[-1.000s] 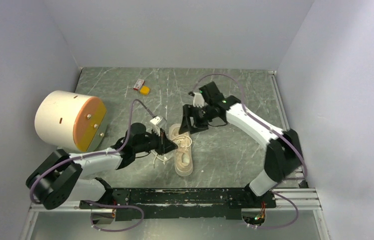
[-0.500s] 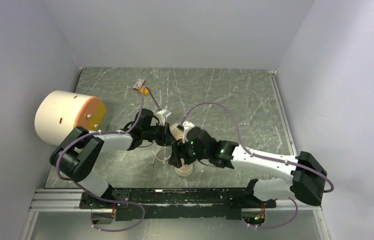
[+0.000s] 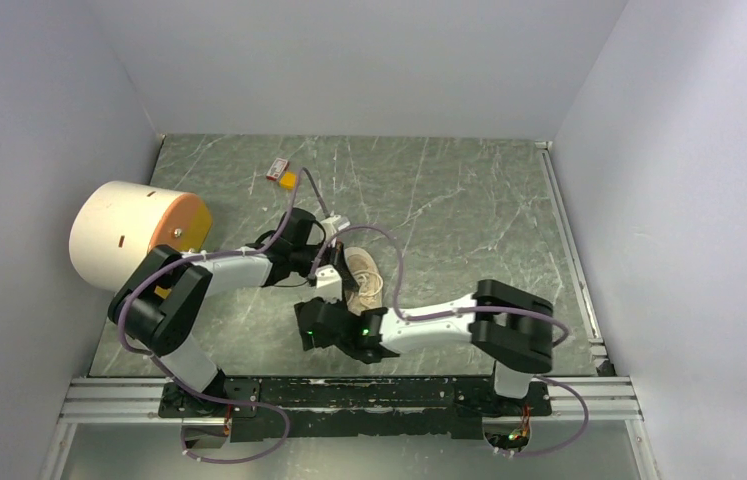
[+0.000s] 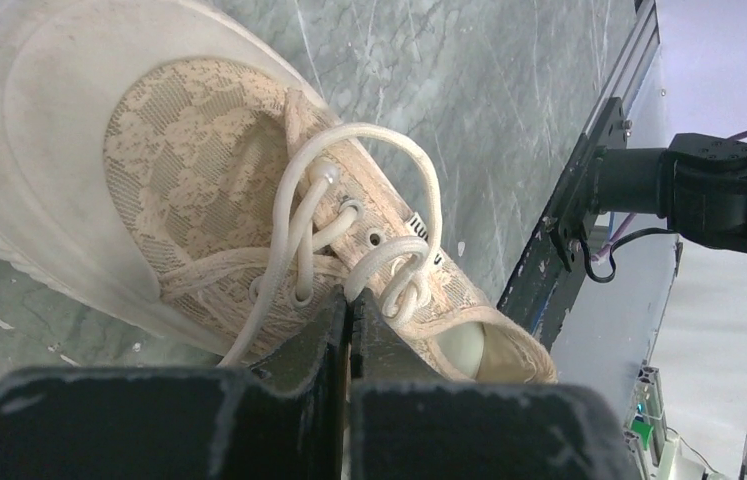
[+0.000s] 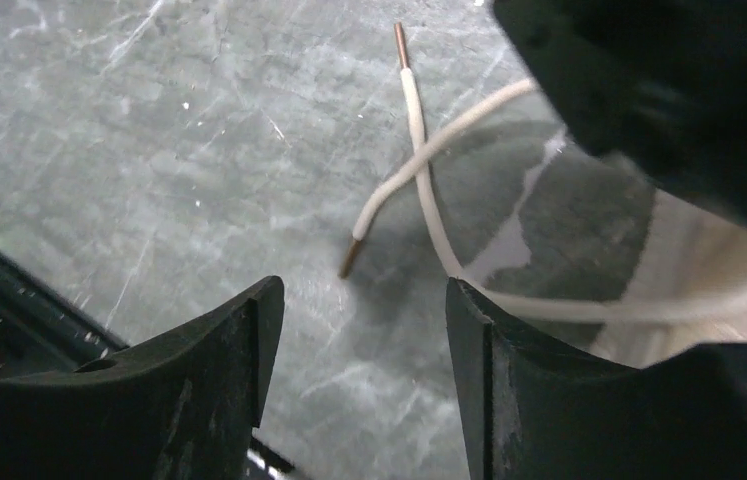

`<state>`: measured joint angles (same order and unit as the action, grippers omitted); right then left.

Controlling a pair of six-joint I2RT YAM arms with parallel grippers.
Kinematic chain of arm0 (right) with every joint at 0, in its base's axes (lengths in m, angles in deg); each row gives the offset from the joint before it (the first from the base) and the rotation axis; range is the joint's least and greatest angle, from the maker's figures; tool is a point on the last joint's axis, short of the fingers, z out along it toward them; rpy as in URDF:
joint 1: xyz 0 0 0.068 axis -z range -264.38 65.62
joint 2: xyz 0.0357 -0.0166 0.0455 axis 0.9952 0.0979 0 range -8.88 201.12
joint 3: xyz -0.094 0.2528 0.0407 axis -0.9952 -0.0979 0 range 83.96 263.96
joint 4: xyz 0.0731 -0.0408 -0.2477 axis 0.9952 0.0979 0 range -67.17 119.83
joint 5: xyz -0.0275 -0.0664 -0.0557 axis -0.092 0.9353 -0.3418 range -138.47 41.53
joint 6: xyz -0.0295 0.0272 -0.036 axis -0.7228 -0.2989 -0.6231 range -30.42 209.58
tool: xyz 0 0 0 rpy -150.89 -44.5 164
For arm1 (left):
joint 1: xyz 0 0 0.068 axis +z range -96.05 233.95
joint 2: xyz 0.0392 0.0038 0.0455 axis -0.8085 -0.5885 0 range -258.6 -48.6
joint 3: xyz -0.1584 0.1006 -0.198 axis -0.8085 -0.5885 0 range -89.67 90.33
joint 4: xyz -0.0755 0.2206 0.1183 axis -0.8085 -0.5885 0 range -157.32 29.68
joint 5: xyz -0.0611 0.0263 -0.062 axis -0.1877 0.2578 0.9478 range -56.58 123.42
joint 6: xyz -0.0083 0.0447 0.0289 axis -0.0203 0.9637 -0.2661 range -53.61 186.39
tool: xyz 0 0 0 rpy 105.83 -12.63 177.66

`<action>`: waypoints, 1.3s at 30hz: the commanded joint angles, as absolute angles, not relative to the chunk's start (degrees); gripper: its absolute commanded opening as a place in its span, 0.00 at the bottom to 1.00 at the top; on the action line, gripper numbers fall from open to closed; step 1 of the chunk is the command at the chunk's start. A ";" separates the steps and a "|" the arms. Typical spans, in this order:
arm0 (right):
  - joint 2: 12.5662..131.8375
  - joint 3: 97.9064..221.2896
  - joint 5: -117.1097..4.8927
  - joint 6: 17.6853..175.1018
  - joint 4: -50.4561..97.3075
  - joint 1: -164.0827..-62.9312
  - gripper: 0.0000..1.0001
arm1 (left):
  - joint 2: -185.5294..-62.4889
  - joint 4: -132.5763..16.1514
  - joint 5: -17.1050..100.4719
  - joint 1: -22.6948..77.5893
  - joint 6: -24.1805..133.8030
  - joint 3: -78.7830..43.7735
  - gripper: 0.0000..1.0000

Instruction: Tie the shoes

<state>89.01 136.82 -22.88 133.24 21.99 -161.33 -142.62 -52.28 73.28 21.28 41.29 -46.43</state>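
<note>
While left gripper (image 4: 349, 318) sits closed at sneaker (image 4: 174, 165) laces (image 4: 294, 215), perhaps pinching one, right gripper (image 5: 361, 300) wide above aglets (image 5: 350, 258)

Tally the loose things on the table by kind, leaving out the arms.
Sneaker: 1
Cream-and-orange cylinder: 1
Small orange piece: 1
Small red-and-white item: 1
Total: 4

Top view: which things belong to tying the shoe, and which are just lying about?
In the job: sneaker; laces; left gripper, shut by the lacing; right gripper, open over the loose lace ends.

Lying about: cylinder; orange piece; red-and-white item beside it.
</note>
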 commanded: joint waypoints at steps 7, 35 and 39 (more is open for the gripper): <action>97.05 143.78 -18.34 132.97 23.09 -162.25 0.41 | -142.15 -48.77 73.72 21.69 38.30 -47.80 0.05; 87.32 135.88 -33.78 112.49 24.68 -162.20 0.00 | -139.52 -46.38 72.67 21.69 36.98 -52.32 0.05; 76.23 133.28 -36.39 116.07 31.74 -162.14 0.00 | -139.34 -44.34 73.13 21.70 35.35 -52.27 0.05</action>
<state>85.97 135.03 -30.47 115.32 24.57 -162.29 -140.52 -47.08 72.69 21.96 36.74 -51.59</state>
